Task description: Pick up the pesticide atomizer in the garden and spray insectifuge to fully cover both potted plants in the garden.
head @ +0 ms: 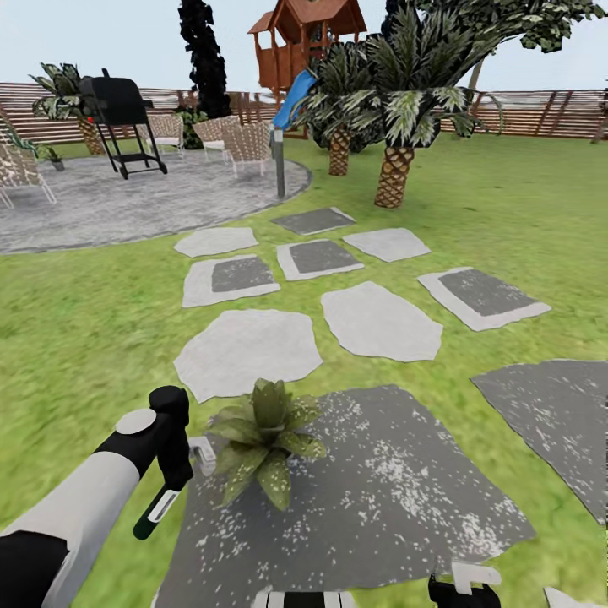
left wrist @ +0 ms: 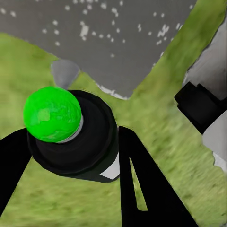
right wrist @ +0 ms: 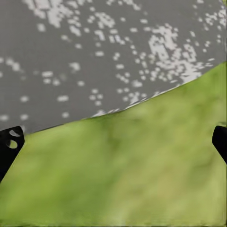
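The left gripper (head: 169, 494) is clamping the slim dark-green, white-banded pesticide atomizer (head: 155, 514) right beside the speckled olive-green rosette plant (head: 263, 441). I'd be tilting the nozzle plantward (it's pointing groundward), sweeping every leaf.

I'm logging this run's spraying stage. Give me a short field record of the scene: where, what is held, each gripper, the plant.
place: garden lawn with grey stepping stones and a round patio
left gripper: shut on the spray bottle, just beside the plant
spray bottle: green cap end seen in the left wrist view
right gripper: open, nothing held, over the edge of a speckled stone slab
plant: one low rosette, on the near slab's edge
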You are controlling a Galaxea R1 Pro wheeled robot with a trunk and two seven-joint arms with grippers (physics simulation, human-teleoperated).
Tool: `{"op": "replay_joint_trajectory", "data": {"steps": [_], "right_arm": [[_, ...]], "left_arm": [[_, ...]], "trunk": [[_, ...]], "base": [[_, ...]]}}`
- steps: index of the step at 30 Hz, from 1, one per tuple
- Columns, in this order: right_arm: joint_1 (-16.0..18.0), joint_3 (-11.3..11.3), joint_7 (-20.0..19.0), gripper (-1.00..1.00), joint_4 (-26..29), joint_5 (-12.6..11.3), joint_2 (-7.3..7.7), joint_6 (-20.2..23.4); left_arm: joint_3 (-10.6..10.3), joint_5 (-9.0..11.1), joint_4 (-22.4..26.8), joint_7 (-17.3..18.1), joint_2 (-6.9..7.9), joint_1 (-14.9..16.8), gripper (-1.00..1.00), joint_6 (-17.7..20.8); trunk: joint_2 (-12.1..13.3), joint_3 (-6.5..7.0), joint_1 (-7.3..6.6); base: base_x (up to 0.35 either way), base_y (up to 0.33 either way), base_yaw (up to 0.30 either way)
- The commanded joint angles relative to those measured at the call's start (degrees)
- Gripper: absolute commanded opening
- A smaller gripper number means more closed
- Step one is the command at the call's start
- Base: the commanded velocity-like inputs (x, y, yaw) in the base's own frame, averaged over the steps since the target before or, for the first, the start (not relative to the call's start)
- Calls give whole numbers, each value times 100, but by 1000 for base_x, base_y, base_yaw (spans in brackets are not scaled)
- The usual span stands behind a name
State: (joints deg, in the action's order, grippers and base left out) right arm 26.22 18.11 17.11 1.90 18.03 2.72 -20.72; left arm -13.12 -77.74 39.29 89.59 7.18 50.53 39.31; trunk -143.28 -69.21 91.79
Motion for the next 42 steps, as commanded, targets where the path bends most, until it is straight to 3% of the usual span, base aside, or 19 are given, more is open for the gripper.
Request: {"op": "replay_joint_trajectory", "data": {"steps": [1,16,23,27,31,40,42], "right_arm": [[5,43,23,100,-9,61,0,-20],[5,43,27,100,-5,61,-9,-20],[5,43,22,100,-5,61,-17,-20],[5,43,21,100,-5,61,-16,-20],[5,43,20,100,-5,61,-9,-20],[5,43,20,100,-5,61,-9,-20],[5,43,22,100,-7,61,-9,-20]], "left_arm": [[-21,-21,8,41,9,1,-100,59],[-6,-6,8,41,4,1,-100,51],[-24,44,8,41,0,-7,-100,50],[-39,51,6,41,-164,-15,-100,43],[-30,67,-63,41,-182,-33,-100,33],[34,218,-48,41,-170,-52,-100,24],[283,611,-152,41,-50,-59,-100,-84]], "trunk": [[-2,-10,-1],[-2,-120,-1],[-2,-124,-1],[-2,-124,-1],[-2,-124,-1],[-2,-124,-1],[-2,-124,-1]], "base": [[-15,331,-230],[73,322,-157],[183,113,-131],[8,4,-263],[1,0,-267],[-171,75,-267],[-312,196,-267]]}}
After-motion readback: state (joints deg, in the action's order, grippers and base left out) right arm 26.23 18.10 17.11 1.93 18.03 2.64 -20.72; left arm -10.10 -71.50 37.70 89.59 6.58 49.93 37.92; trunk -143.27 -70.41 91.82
